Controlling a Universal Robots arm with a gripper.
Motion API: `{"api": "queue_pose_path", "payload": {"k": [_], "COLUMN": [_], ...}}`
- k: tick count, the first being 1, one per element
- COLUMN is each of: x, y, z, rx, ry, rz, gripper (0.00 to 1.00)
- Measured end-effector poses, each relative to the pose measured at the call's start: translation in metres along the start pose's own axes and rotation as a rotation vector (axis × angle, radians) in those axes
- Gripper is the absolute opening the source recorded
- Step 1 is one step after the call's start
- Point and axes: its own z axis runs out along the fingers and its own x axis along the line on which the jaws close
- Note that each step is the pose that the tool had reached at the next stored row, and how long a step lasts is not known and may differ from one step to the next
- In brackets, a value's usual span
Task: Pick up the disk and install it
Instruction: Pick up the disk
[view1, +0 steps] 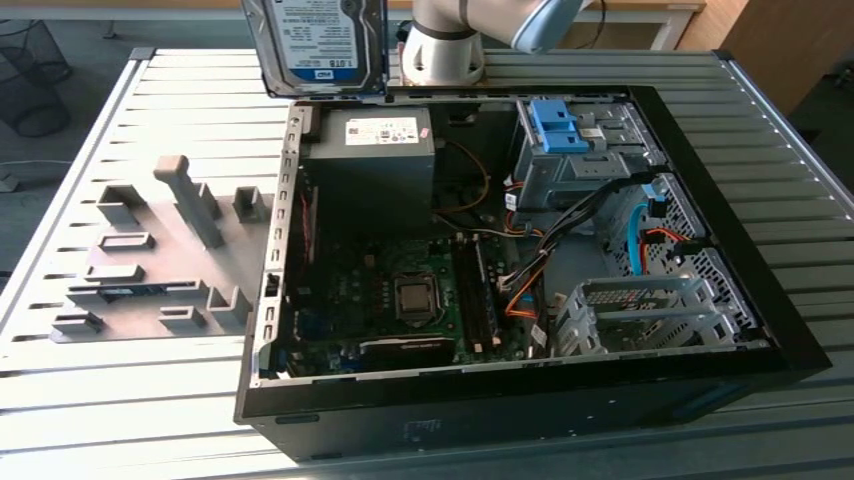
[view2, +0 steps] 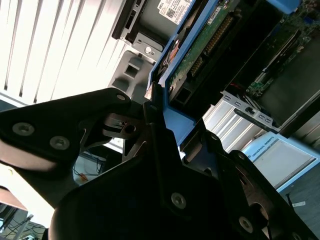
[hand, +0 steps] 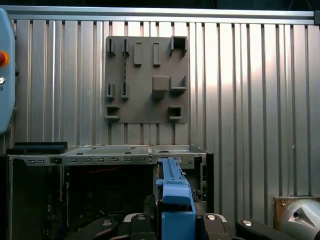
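Observation:
The disk (view1: 316, 40) hangs upright in the air above the far edge of the open computer case (view1: 747, 330), its blue-and-white label facing the exterior view and a blue carrier frame along its sides. In the second wrist view my gripper (view2: 157, 107) is shut on the blue carrier, and the disk's green circuit board (view2: 200, 50) shows beyond the black fingers (view2: 165, 150). In the first wrist view the blue carrier (hand: 175, 197) stands between the fingers of the gripper (hand: 175, 222), over the case (hand: 100, 155).
The case lies on its side on a slatted metal table (view1: 134, 420), with motherboard (view1: 400, 290), power supply (view1: 380, 150) and drive bay with a blue latch on top. A grey fixture board (view1: 147, 260) lies at the exterior view's left. The arm's base (view1: 447, 50) stands behind the case.

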Motion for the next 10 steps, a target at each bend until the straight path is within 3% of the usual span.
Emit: {"api": "queue_pose_path", "payload": {"k": [7, 10], "x": [-0.0002, -0.0003], "y": [-0.0093, -0.0168], "z": [-0.0002, -0.0004], "rx": [0.0001, 0.0001], "ry": [0.0000, 0.0000], "rz": [0.000, 0.000], "gripper": [0.36, 0.36]}}
